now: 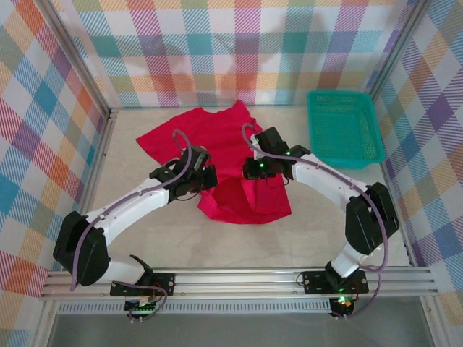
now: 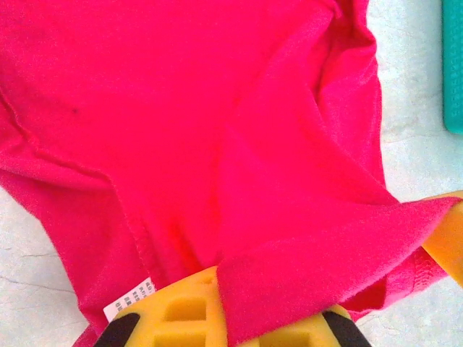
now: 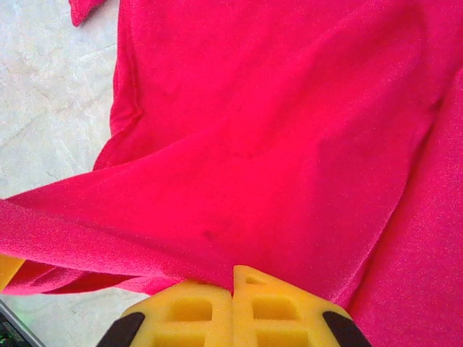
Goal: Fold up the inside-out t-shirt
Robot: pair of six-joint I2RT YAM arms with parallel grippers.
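Observation:
The inside-out t-shirt (image 1: 217, 137) is bright red and lies crumpled in the middle of the table, its near part bunched between the two arms. My left gripper (image 1: 207, 179) is shut on a fold of its cloth, which comes out between the yellow fingers (image 2: 181, 307) in the left wrist view. A small white tag (image 2: 127, 300) shows beside them on the t-shirt (image 2: 217, 108). My right gripper (image 1: 252, 170) stands close to the left one, shut on a fold of the t-shirt (image 3: 275, 130). That cloth is pinched at the tips of its yellow fingers (image 3: 192, 311).
A teal plastic basket (image 1: 343, 129) stands at the back right, clear of the shirt; its edge (image 2: 454, 65) is also in the left wrist view. Checked walls close the table in on the left, back and right. Bare tabletop (image 1: 239, 246) lies in front of the shirt.

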